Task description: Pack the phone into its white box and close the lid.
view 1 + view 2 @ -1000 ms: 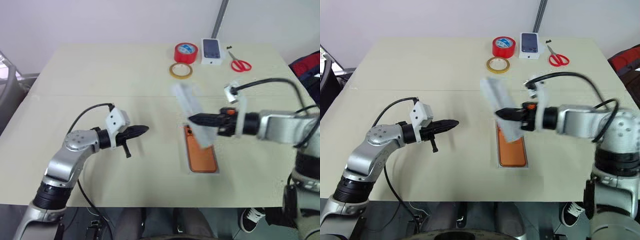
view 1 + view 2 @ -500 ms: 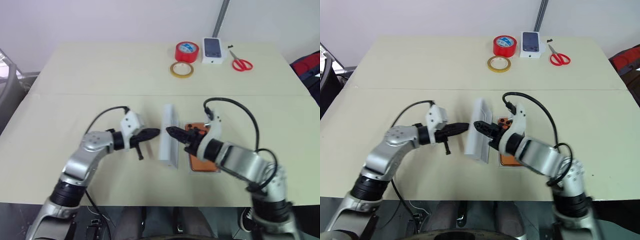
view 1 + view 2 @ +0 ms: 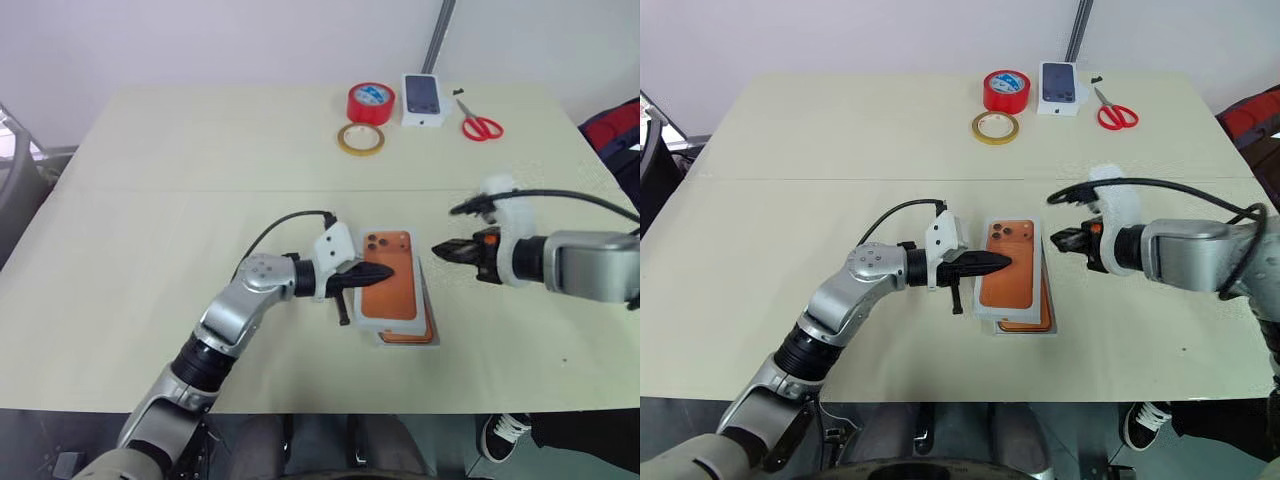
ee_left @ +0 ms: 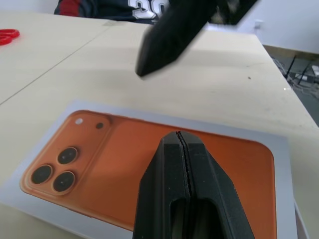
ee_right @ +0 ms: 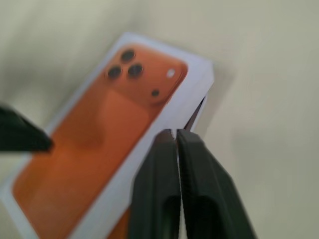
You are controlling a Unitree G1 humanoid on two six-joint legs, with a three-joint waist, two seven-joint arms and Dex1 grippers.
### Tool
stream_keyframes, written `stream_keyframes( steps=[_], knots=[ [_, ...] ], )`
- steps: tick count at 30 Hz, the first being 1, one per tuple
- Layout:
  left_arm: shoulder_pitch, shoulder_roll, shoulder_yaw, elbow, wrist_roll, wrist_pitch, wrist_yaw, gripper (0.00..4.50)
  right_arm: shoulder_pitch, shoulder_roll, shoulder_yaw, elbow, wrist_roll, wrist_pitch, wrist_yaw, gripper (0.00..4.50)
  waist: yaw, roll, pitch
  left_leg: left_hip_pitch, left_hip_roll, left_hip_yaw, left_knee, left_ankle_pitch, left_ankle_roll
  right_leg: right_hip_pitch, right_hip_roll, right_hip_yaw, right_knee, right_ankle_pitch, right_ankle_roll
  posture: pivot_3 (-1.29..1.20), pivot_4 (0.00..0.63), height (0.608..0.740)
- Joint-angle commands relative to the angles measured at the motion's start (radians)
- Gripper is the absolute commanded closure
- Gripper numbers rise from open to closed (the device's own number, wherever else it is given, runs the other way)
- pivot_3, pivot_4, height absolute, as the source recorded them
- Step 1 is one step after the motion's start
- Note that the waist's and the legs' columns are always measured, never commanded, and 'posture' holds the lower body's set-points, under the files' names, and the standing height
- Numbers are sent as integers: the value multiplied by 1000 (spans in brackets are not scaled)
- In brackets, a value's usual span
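Note:
The lid [image 3: 390,285] lies flat and askew on the white box [image 3: 405,346]. Its upper face shows an orange phone picture with three lenses inside a white border. At the near end an orange strip of the phone [image 3: 412,333] peeks out from under it. My left gripper [image 3: 385,271] is shut, and its tip sits over the middle of the lid's width. The left wrist view has those shut fingers [image 4: 164,164] above the printed face. My right gripper [image 3: 440,250] is shut and empty, just right of the lid's far corner. From the right wrist the lid [image 5: 99,139] lies close ahead.
At the table's far edge stand a red tape roll [image 3: 372,103], a tan tape ring [image 3: 361,141], a small white box printed with a dark phone [image 3: 424,100] and red scissors [image 3: 480,126]. A seam [image 3: 200,190] crosses the table beyond both arms.
The right gripper held the lid tilted over the box, then it stood on edge between both grippers. Now it lies flat on the box; the right gripper has let go and withdrawn right, the left moved right onto it.

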Motion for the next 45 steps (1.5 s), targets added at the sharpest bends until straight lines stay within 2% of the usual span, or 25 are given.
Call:
stream_keyframes(
  steps=[1,4,9,17,22,31,45],
  knots=[
    [-8,27,96,-55,-47,64,33,4500,15,-43,65,-117,-230,-35,143,4453,0,0,0,0,0,0,0,0,0,0,0,0,0,0,0,0,150,736],
    [1,84,128,-58,-28,88,46,4500,39,-24,107,-128,-371,-70,211,4453,0,0,0,0,0,0,1,0,0,0,0,0,0,0,0,0,150,736],
    [-2,140,85,-16,22,94,37,4500,37,36,137,-112,-522,-83,292,4453,2,0,0,0,0,0,1,0,0,0,0,0,0,0,0,0,150,736],
    [-62,77,-33,86,102,74,14,4500,31,103,135,-105,-670,-69,391,4453,3,0,0,0,-1,0,1,0,0,0,-1,-1,0,0,0,0,150,736],
    [-81,40,-41,84,93,76,-4,4500,35,125,116,-130,-715,-43,431,4453,0,0,0,0,-1,0,1,0,0,0,-1,-1,1,0,0,0,150,736],
    [-54,69,-68,-27,89,105,-65,4500,97,113,52,-220,-735,22,494,4453,2,0,0,0,-1,-1,1,0,0,1,-1,-1,1,0,0,0,150,736],
    [-59,43,-81,-9,108,112,-52,4500,158,140,22,-217,-817,38,519,4453,2,0,0,0,-2,-1,1,0,0,1,-1,-1,1,0,0,0,150,736]
  ],
)
